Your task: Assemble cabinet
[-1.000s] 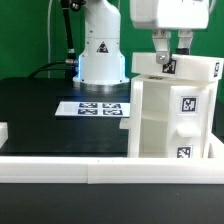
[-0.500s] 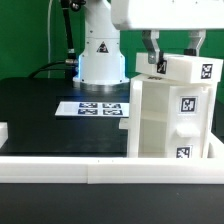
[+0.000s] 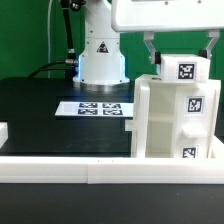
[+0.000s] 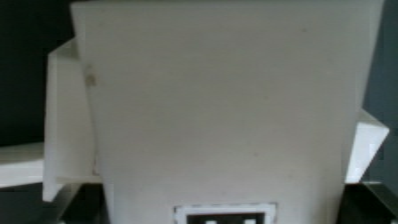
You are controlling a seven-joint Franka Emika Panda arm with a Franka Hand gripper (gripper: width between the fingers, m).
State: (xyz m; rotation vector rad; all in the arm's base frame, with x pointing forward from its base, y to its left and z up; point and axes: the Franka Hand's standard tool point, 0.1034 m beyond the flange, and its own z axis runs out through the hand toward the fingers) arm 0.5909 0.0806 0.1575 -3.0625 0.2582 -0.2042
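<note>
The cabinet stands upright on the black table, at the exterior view's right, just behind the white rail along the near edge. Its top block sits level, tag facing out, and two more tags run down its front face. My claw is right above that top block, one finger dropping on each side of it; I'm squeezing it. In the wrist view the white body fills nearly everything. The marker board lies flat beside the cabinet, with my base behind it.
</note>
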